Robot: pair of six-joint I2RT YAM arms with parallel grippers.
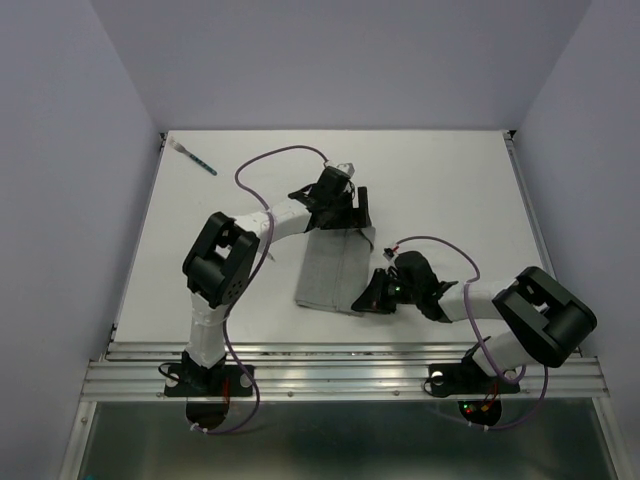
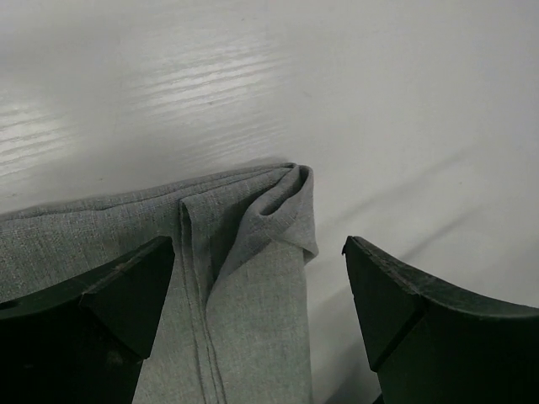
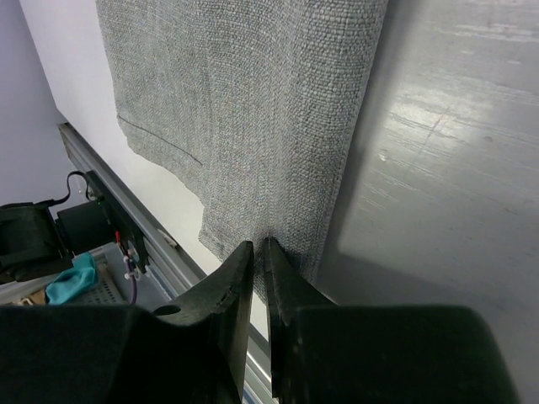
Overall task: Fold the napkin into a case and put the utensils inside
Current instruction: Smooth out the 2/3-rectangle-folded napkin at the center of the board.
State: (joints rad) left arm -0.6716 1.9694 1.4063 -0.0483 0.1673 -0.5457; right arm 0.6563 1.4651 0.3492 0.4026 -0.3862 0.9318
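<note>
The grey napkin (image 1: 333,268) lies on the white table, folded in layers into a flat rectangular case. At its far end my left gripper (image 1: 346,220) stands open. Its fingers straddle the rumpled far right corner of the napkin (image 2: 253,252) without touching it. My right gripper (image 1: 372,300) is shut on the napkin's near right edge. In the right wrist view the closed fingertips (image 3: 244,252) pinch the cloth (image 3: 244,101) at its hem. One of the utensils (image 1: 197,160), with a teal handle and a silver end, lies at the far left corner of the table.
A metal rail (image 1: 340,365) runs along the near edge of the table (image 1: 450,190). Lilac walls close in the left, right and far sides. Purple cables (image 1: 270,160) loop off both arms above the surface.
</note>
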